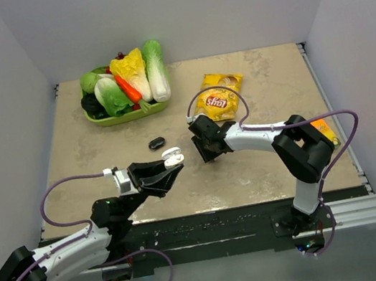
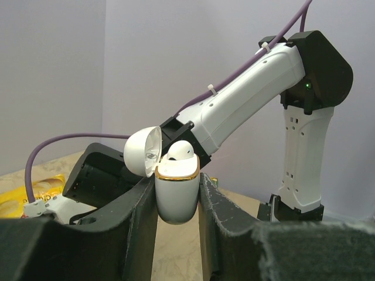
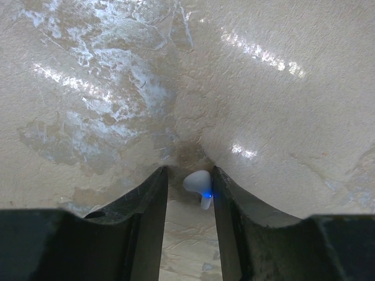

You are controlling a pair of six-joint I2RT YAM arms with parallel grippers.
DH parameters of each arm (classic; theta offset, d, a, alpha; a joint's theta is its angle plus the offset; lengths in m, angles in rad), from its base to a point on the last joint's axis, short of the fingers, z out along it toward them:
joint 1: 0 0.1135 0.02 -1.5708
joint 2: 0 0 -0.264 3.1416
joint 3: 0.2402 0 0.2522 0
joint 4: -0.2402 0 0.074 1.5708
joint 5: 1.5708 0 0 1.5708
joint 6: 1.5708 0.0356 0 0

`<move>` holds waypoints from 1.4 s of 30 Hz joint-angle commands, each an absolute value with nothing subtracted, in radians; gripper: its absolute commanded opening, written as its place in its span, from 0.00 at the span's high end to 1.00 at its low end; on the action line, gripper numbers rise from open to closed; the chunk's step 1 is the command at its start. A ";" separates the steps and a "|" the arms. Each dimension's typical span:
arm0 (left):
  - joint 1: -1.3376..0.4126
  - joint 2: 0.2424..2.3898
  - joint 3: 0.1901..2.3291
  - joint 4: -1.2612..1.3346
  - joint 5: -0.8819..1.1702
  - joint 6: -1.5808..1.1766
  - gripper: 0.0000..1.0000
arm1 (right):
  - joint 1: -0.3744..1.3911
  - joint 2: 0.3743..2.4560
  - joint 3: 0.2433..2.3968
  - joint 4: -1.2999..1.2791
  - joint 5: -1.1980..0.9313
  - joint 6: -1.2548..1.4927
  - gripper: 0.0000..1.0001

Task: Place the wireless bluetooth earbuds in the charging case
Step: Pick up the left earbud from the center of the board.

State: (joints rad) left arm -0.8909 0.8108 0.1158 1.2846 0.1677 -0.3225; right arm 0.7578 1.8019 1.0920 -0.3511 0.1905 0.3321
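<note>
My left gripper (image 1: 175, 160) is shut on the white charging case (image 1: 171, 157) and holds it above the table. In the left wrist view the case (image 2: 176, 199) has a gold rim, stands upright between the fingers (image 2: 137, 216) with its lid open to the left, and one white earbud (image 2: 180, 150) sits in it. My right gripper (image 1: 205, 153) is down at the table. In the right wrist view a second white earbud (image 3: 198, 184) with a blue light lies on the table between its open fingers (image 3: 228, 199), against the right one, with a gap to the left one.
A dark rounded object (image 1: 156, 143) lies on the table just behind the case. A green tray (image 1: 129, 115) of vegetables stands at the back left. A yellow chip bag (image 1: 218, 96) lies behind the right gripper. An orange item (image 1: 325, 131) lies at the right edge.
</note>
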 commanded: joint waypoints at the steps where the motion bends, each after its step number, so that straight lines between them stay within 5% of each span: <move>1: -0.896 0.802 0.103 1.761 0.164 -0.330 1.00 | 0.752 1.804 1.114 -0.379 0.189 0.321 0.62; 14: -0.899 0.807 0.104 1.772 0.164 -0.337 1.00 | 0.753 1.784 1.086 -0.383 0.192 0.325 0.62; 26: -0.900 0.813 0.106 1.769 0.166 -0.341 1.00 | 0.752 1.772 1.065 -0.382 0.189 0.330 0.81; 30: -0.900 0.813 0.104 1.767 0.164 -0.342 1.00 | 0.750 1.755 1.057 -0.376 0.190 0.336 1.00; 42: -0.902 0.830 0.127 1.749 0.149 -0.289 1.00 | 0.750 1.487 1.038 -0.281 0.219 0.393 1.00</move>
